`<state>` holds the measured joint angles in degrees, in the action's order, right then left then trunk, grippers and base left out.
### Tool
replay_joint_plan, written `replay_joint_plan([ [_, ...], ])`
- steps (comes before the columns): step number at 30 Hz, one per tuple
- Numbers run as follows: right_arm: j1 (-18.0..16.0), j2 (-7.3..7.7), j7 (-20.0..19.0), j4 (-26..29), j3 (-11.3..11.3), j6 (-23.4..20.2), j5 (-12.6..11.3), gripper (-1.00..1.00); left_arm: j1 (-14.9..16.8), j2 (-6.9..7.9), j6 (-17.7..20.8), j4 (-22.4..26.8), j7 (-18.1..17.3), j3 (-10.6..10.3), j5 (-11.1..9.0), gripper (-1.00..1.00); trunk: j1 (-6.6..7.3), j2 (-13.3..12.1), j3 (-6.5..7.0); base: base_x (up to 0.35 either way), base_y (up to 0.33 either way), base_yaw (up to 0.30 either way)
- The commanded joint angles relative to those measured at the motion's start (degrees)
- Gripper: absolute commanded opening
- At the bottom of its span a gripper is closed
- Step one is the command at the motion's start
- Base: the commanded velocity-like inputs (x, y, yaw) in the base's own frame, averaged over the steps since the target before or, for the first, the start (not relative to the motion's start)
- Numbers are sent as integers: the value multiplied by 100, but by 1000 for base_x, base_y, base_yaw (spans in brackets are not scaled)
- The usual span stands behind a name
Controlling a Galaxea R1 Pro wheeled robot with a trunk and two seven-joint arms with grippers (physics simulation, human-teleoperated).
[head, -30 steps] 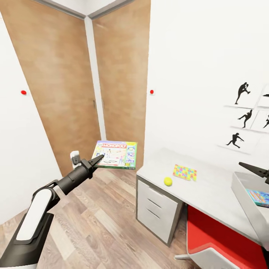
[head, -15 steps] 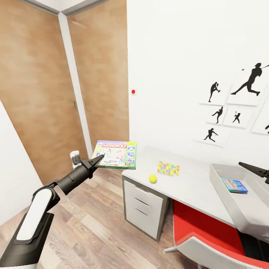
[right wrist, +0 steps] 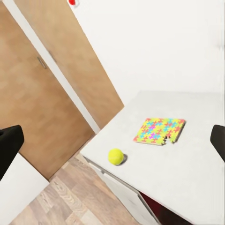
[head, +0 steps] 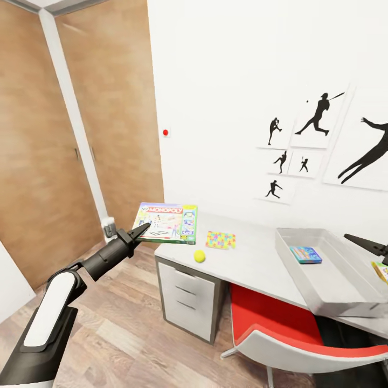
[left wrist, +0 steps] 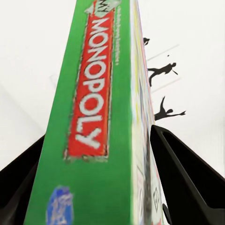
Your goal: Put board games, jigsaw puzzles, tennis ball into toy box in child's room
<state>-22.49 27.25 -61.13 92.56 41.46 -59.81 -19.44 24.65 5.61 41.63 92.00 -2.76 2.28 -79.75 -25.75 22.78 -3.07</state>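
While the Monopoly box point(head: 167, 222) is pinched flat by one edge in the left tool point(head: 141, 230), short of the worktop point(head: 253, 261) corner, it looks carried level so it can slide into the toy box point(head: 345, 302). Toward the toy box lie the tennis ball point(head: 200, 256) and jigsaw puzzle point(head: 220, 240), near the worktop's front edge; open surface beyond them leaves room. Right tool point(right wrist: 112, 140) gapes wide, empty.

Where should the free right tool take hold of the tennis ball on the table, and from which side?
Grip the tennis ball across its middle, coming straight down from above. It is round and sits alone on the table near the front edge, apart from the jigsaw puzzle, so nothing blocks the fingers. The right tool looks open.
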Motion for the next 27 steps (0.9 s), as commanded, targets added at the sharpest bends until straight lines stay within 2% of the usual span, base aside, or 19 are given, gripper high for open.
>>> replay_joint_plan([
  [1,-10,-1,-31,-1,2,-19,19,100,5,0,30,2,-23,10,-14,-100,-4,14,-13,0,0,-286],
  [16,-10,2,-38,-1,9,-19,19,100,4,-7,30,2,-24,4,-14,-100,-4,14,-13,6,-1,-286],
  [22,-10,0,-39,-1,13,-19,19,100,5,-8,30,2,-40,-1,-14,-100,-4,14,-13,155,-58,-263],
  [27,-10,0,-39,-1,14,-19,19,100,5,-8,30,2,-60,-5,-12,-100,-4,14,-13,240,-128,-130],
])
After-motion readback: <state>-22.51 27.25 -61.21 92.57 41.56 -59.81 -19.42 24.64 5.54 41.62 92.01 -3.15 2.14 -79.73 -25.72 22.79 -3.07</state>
